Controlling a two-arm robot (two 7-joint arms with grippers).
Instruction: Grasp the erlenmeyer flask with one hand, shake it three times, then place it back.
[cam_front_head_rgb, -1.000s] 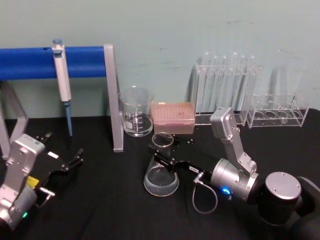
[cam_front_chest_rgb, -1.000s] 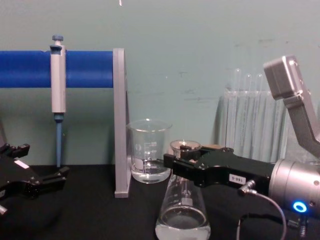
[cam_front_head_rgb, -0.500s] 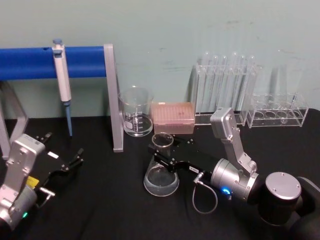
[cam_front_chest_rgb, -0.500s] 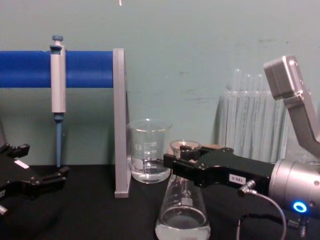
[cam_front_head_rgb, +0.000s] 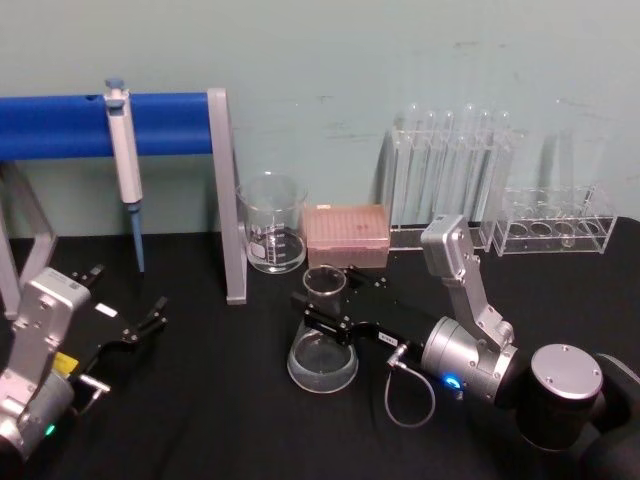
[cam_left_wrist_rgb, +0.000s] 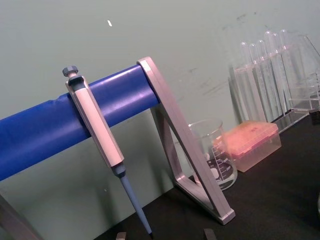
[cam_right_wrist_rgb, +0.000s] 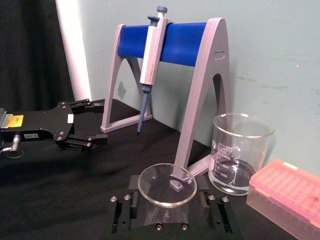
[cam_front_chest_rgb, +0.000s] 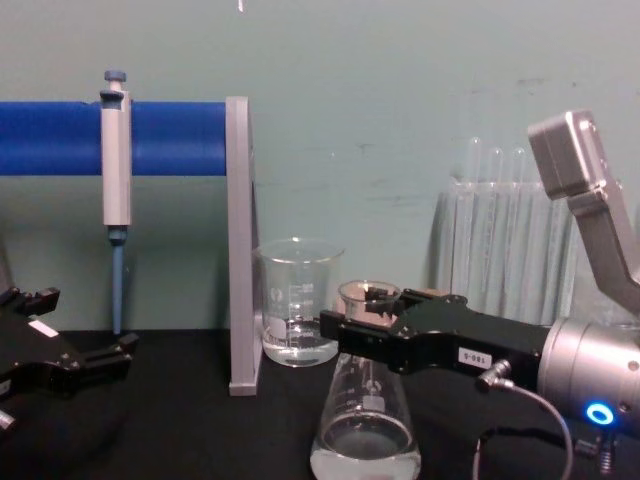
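Two fingers of the right pincer (cam_front_head_rgb: 322, 300) opening around the erlenmeyer flask (cam_front_head_rgb: 323, 352) neck.

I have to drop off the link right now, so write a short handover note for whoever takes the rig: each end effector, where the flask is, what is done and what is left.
Right end effector: still around the neck of the erlenmeyer flask, fingers on both sides; they are opening.
Left end effector: parked open at the table's left, holding nothing.
Flask: upright, base appears to rest on the black table, a little clear liquid inside, in front of the beaker and the pink tip box.
Done: the flask gripped, shaken and set back down.
Left: finish opening the fingers, draw the gripper away.
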